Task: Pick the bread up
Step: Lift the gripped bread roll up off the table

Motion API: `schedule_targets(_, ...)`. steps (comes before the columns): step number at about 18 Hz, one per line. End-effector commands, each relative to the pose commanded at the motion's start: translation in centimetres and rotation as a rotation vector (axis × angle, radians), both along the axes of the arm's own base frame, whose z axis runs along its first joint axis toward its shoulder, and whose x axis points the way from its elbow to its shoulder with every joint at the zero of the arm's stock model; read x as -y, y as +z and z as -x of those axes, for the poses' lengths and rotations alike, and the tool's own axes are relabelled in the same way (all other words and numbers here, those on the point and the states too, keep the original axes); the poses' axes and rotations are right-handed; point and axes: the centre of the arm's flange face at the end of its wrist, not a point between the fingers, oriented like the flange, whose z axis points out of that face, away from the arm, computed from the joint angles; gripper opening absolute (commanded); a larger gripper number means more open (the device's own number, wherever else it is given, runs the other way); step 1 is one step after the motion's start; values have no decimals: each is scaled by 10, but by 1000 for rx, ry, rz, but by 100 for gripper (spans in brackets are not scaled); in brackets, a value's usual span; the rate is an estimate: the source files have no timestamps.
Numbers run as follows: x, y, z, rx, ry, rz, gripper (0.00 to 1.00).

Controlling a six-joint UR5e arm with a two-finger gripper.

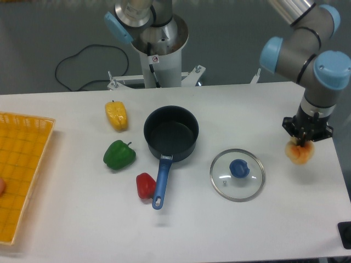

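1. We are seeing the bread point(300, 154) near the right edge of the worktop point(274, 230), well apart from the glass lid point(237, 175) and the pot point(171, 133).
2. Our gripper point(303, 141) is holding the roll between its jaws, lifted clear of the worktop.
3. We are judging it light, soft and easily crushed, so we are favouring a gentle hold across its middle.
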Motion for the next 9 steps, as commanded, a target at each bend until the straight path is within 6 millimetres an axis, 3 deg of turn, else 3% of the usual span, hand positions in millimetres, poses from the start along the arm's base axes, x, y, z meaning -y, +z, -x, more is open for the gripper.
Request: schedule_targets(9, 18, 24, -11, 40, -108, 72, 0)
